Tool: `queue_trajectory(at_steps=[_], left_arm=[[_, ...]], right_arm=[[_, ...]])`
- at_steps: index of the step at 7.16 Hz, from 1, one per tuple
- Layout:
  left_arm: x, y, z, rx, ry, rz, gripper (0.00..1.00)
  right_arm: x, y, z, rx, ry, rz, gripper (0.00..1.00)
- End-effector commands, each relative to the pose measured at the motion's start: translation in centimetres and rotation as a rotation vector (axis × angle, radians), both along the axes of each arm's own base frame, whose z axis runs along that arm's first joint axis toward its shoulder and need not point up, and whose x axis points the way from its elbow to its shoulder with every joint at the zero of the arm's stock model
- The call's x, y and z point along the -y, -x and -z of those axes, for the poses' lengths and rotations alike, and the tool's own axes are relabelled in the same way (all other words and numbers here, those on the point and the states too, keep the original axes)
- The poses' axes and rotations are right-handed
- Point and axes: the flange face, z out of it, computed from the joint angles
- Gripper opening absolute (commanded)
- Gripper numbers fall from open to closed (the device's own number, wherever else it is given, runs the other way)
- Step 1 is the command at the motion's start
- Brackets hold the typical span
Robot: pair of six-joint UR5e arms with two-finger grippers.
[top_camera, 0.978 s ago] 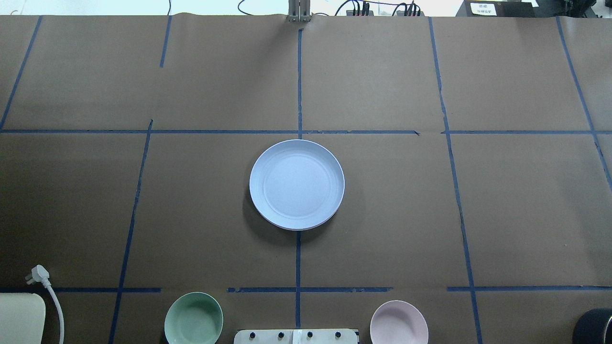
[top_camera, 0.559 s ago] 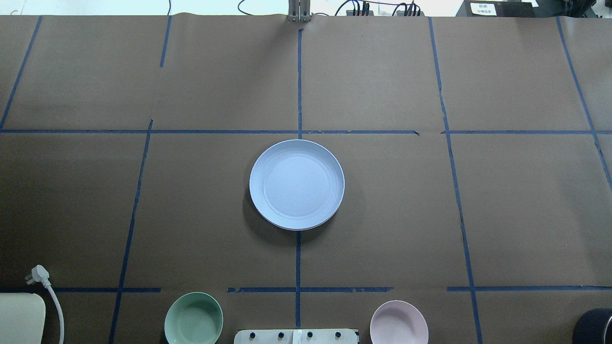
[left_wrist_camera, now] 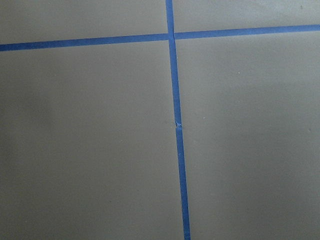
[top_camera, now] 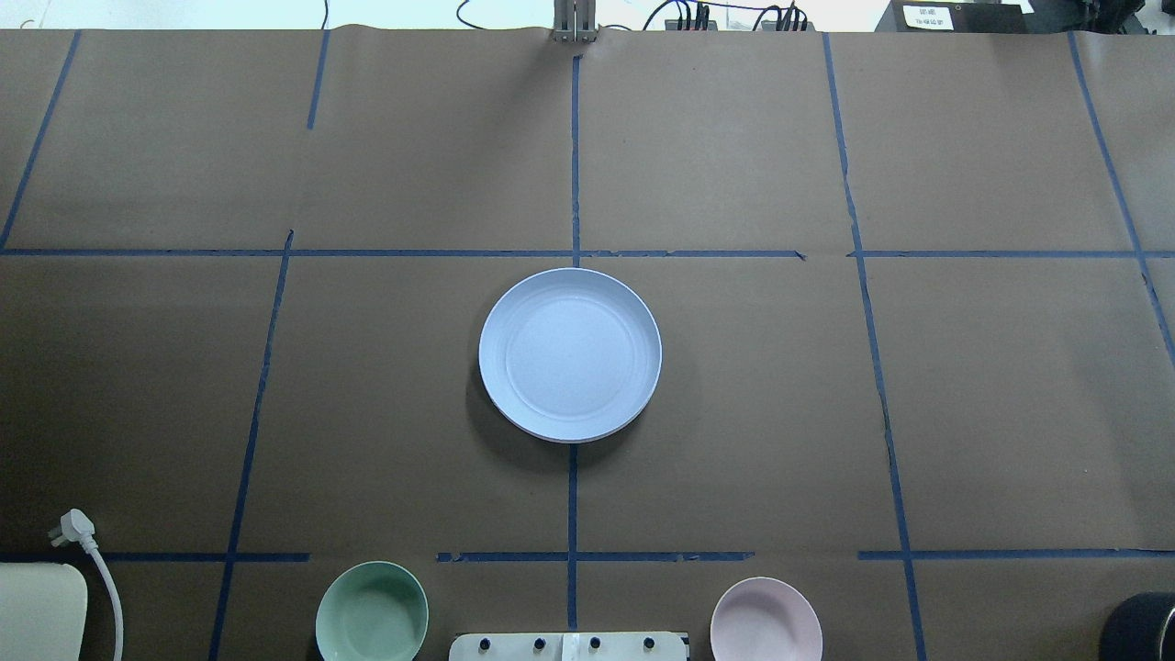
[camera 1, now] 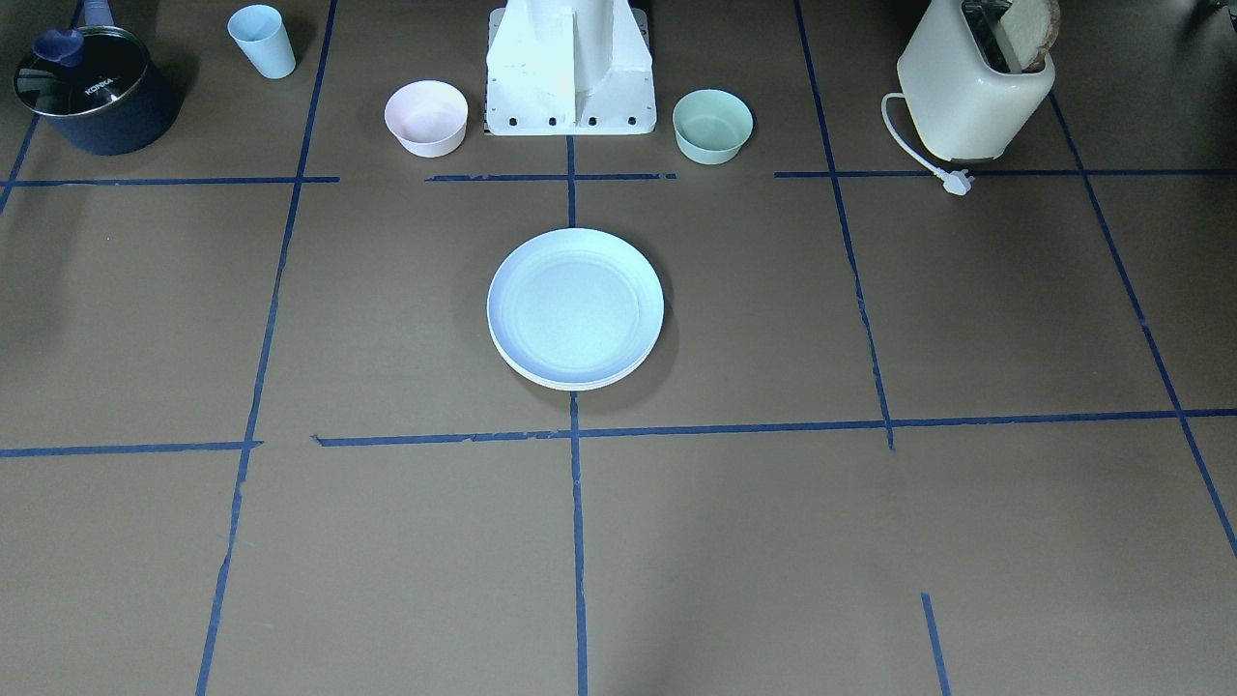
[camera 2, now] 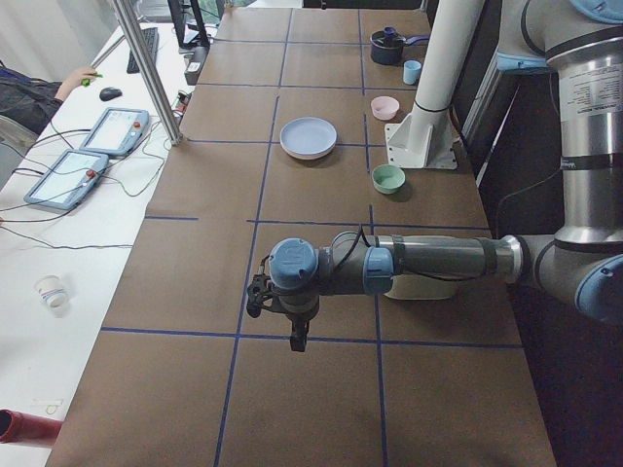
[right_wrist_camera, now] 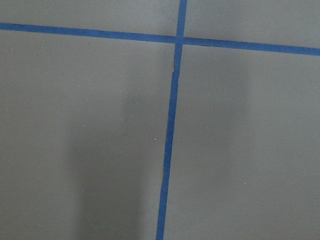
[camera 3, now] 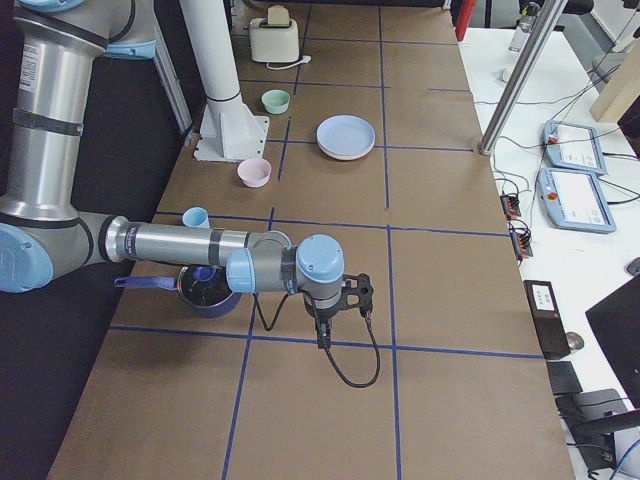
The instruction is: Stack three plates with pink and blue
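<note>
A stack of plates stands at the table's middle with the pale blue plate [top_camera: 569, 354] on top. It also shows in the front view [camera 1: 575, 307]. A cream-white rim [camera 1: 570, 385] peeks out under it. No pink plate shows. My left gripper [camera 2: 261, 295] hangs over bare table far from the stack, seen only in the left side view. My right gripper [camera 3: 323, 319] hangs over bare table at the other end, seen only in the right side view. Both are open. Both wrist views show only brown paper and blue tape.
Near my base [camera 1: 570, 68] stand a small pink bowl [camera 1: 426, 118] and a mint bowl [camera 1: 712, 126]. A toaster [camera 1: 974, 92] with its cord, a dark pot [camera 1: 92, 89] and a pale blue cup [camera 1: 262, 41] stand along the same edge.
</note>
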Motion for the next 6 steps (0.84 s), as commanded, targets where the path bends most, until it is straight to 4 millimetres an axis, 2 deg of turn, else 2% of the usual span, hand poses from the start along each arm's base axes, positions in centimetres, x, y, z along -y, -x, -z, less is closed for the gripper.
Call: queue_trajectory(at_steps=[1, 6], left_arm=[[-0.01, 0.0, -0.1, 0.0, 0.002, 0.0, 1.0], [-0.06, 0.0, -0.34, 0.0, 0.009, 0.001, 1.0]], right_arm=[[0.07, 0.14, 0.03, -0.001, -0.002, 0.005, 1.0], [0.13, 0.38, 0.22, -0.003, -0.058, 0.039, 1.0]])
